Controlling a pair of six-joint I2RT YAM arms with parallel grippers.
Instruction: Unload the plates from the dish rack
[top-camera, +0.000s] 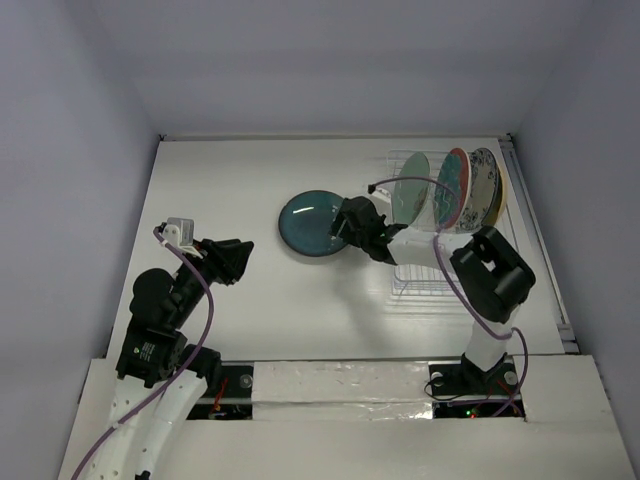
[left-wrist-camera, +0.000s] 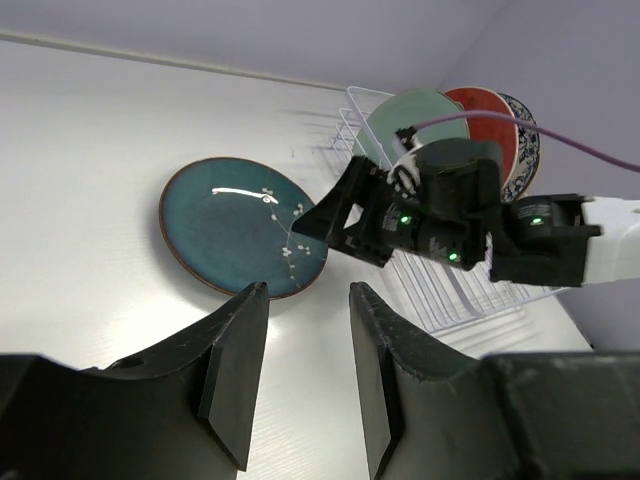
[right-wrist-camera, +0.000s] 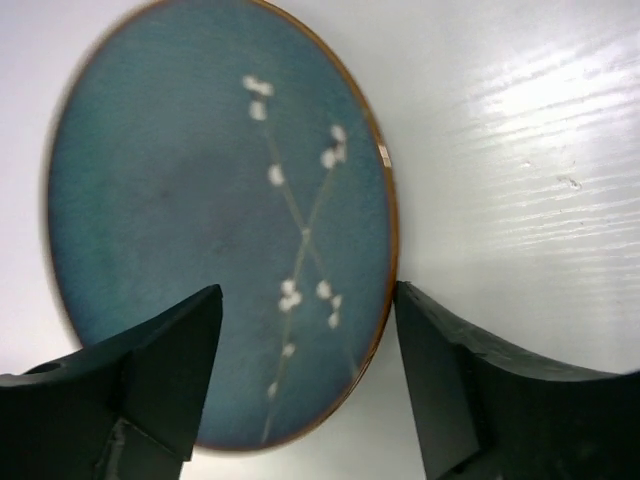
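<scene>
Black right gripper (top-camera: 338, 228) agape over teal plate (top-camera: 308, 222)

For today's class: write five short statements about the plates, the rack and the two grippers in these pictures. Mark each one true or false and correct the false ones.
1. The dark teal plate lies flat on the table, outside the dish rack. True.
2. The right gripper is shut. False: its fingers stand apart over the teal plate's edge.
3. The left gripper holds a plate. False: it is open and empty.
4. The pale mint green plate stands upright in the rack. True.
5. The rack stands on the table's left side. False: it is on the right.
</scene>
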